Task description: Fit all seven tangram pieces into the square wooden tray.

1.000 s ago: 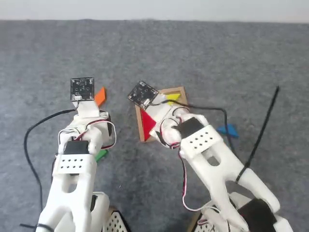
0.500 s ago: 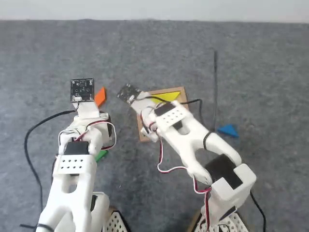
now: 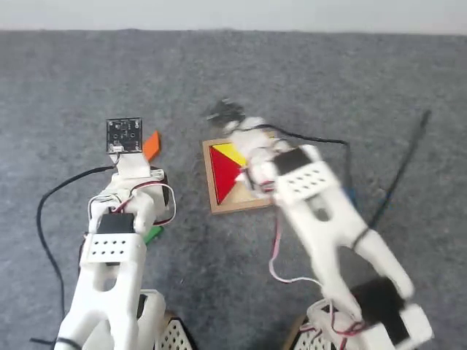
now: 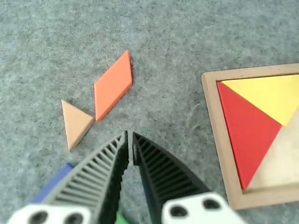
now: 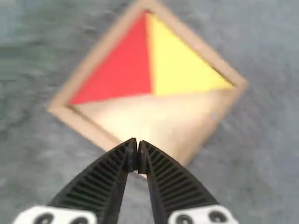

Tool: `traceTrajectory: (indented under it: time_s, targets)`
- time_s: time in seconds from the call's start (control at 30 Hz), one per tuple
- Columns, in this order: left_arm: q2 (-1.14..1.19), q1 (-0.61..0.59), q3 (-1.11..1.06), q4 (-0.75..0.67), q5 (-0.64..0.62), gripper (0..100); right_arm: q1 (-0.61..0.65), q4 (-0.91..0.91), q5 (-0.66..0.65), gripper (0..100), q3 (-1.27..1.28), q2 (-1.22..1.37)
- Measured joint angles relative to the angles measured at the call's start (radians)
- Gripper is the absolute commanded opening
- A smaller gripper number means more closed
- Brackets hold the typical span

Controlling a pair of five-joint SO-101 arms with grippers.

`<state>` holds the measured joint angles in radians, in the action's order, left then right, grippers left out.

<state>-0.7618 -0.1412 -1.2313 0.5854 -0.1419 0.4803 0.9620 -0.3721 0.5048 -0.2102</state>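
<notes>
Tangram pieces are only partly home, by our count. The square wooden tray lies on the grey felt tabletop between the two arms. We see two pieces seated in it: a large red triangle and a large yellow triangle, which touch along one edge and together fill one half. The other half shows bare wood.

Outside the tray, near the left arm, lie an orange parallelogram and a small tan triangle, their corners just meeting. A green piece peeks out beside that arm. A blue shape sits partly hidden behind the left gripper, and we take it for another piece.

With two of seven in, we judge five are left to place, all the smaller ones among them, so the job is under a third done. The left gripper hangs above the felt between the loose pieces and the tray, its jaws drawn almost together and holding nothing. The right gripper hovers over the tray's bare half near the rim, jaws closed tip to tip and likewise empty.
</notes>
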Motion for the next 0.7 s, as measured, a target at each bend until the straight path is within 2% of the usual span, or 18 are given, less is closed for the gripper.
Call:
traceTrajectory:
  time_s: [0.1,0.17,0.3,0.47,0.67,0.7]
  targets:
    - [0.000,0.002,0.000,0.000,0.000,1,-0.089,-0.018,0.054,25.6,0.035,-0.011]
    - [0.000,0.000,0.000,0.000,0.000,1,-0.106,-0.028,0.083,28.0,0.040,0.002]
    - [0.000,-0.002,0.000,0.000,0.000,1,-0.104,-0.068,0.104,23.6,0.031,0.129]
    - [0.000,0.002,0.000,0.000,0.000,1,-0.097,-0.080,0.104,19.1,-0.101,0.350]
    - [0.000,0.002,0.000,0.000,0.000,1,-0.094,-0.003,0.110,0.6,-0.255,0.485]
    - [0.000,0.011,0.000,0.000,-0.002,1,-0.092,0.011,0.118,0.6,-0.265,0.486]
